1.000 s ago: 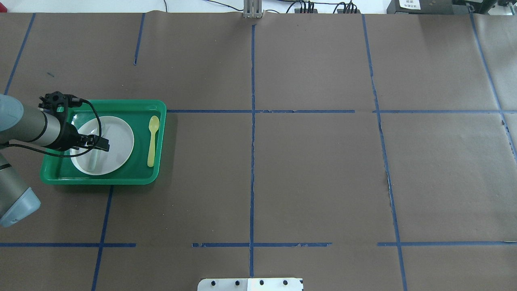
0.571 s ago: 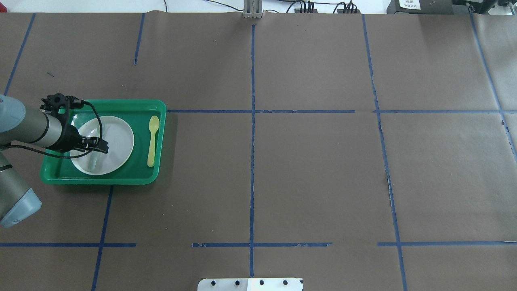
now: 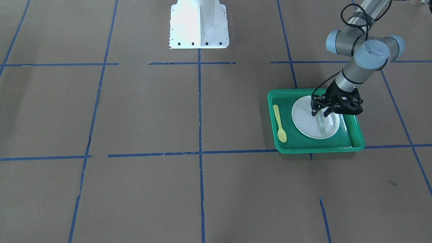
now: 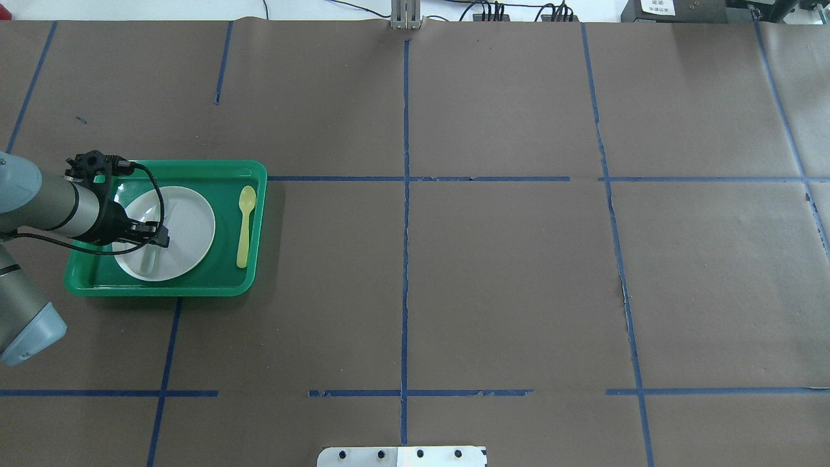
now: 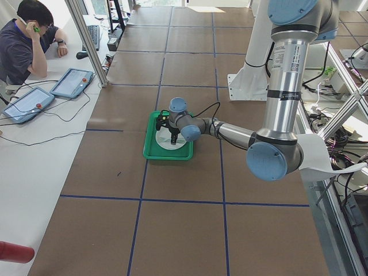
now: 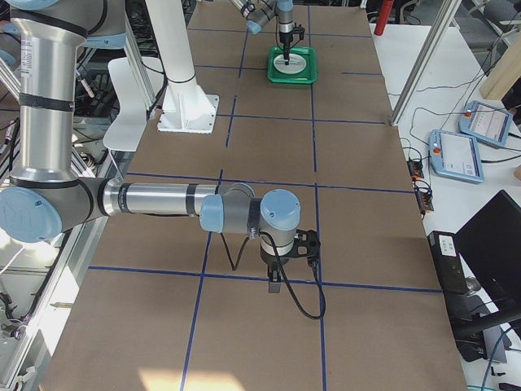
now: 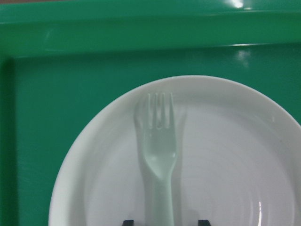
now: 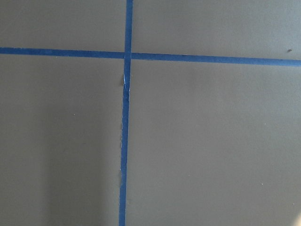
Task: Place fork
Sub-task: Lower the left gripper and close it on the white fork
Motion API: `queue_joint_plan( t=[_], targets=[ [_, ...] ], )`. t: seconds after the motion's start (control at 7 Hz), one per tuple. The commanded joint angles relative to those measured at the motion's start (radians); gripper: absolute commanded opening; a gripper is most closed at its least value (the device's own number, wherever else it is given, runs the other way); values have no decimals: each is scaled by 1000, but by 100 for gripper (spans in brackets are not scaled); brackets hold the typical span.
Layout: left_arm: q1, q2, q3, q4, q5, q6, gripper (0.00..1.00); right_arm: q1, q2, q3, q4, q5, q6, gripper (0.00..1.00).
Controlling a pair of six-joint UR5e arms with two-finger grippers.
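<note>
The pale translucent fork lies flat on the white plate inside the green tray, tines pointing away from the robot. It also shows in the front view and overhead. My left gripper hovers low over the plate, half open and closing, its two fingertips on either side of the fork's handle. My right gripper shows only in the exterior right view, above bare table far from the tray; I cannot tell whether it is open or shut.
A yellow spoon lies in the tray to the plate's right. The robot's white base plate sits at the near table edge. Blue tape lines cross the brown table. An operator sits beyond the far edge.
My left gripper has come down a little over the plate. The fork stays lying on the plate.
</note>
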Motion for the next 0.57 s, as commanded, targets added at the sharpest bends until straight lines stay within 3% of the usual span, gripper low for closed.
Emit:
queue_joint_plan(
  t=[0.0,0.14,0.43],
  targets=[
    [0,0,-6,8,-6,1,8,0,0,0,0,0,0,100],
    [-2,0,-7,9,-58,-3,0,0,0,0,0,0,0,100],
    [-6,2,-19,11,-66,-5,0,0,0,0,0,0,0,100]
  ],
)
